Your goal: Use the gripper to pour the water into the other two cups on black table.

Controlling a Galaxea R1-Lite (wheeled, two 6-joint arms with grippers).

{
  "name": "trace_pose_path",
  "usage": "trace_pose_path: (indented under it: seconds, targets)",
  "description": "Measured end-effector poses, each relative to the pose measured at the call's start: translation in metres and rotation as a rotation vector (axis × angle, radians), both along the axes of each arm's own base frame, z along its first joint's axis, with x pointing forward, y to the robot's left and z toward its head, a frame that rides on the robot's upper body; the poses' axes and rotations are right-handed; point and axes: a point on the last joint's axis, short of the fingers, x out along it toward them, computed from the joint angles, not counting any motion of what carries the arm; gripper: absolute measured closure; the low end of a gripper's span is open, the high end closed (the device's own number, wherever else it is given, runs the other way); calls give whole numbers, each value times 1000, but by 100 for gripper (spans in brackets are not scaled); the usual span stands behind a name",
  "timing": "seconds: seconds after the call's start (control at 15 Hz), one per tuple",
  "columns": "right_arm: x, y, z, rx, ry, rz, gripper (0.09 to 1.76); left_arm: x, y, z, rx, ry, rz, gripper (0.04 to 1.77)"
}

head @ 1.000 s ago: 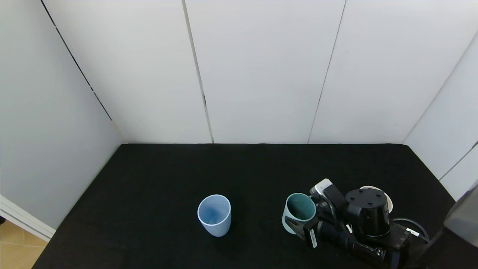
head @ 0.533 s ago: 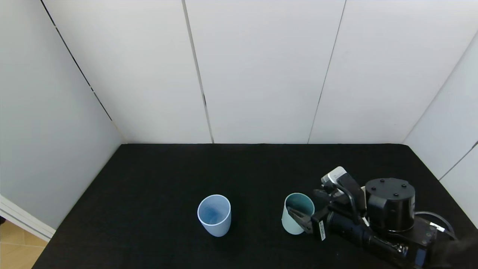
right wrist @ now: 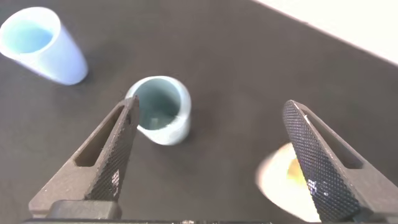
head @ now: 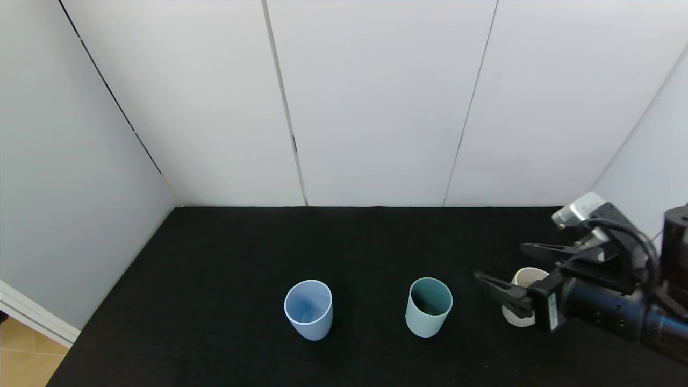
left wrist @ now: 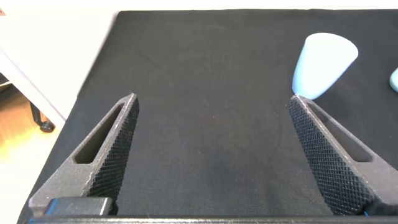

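My right pincer [head: 502, 269] hangs wide open, empty, above the black worktop [head: 226, 258] w/ the cream cup [head: 520, 314] under it, teal cup [head: 428, 306] upright just left, light blue cup [head: 308, 309] farther left; left pincer [left wrist: 211, 155] also spread wide, well away from the blue one.

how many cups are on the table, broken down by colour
light blue cup: 1
teal-green cup: 1
cream-beige cup: 1
total: 3 cups, all upright on the black table
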Motion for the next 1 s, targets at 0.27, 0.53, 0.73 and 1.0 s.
trace_pose_path:
  seconds: [0.27,0.53,0.73,1.0]
  targets:
    - [-37,-39,16,10,-69,-120,17,0,0,0,4,4,-1,9]
    - [-80,-68,19,-14,-49,-210,16,0,0,0,1,0,1,9]
    - [-111,-80,24,-2,-82,-228,15,0,0,0,0,0,2,9]
    - [-152,-93,22,-7,-93,-247,15,0,0,0,0,0,2,9]
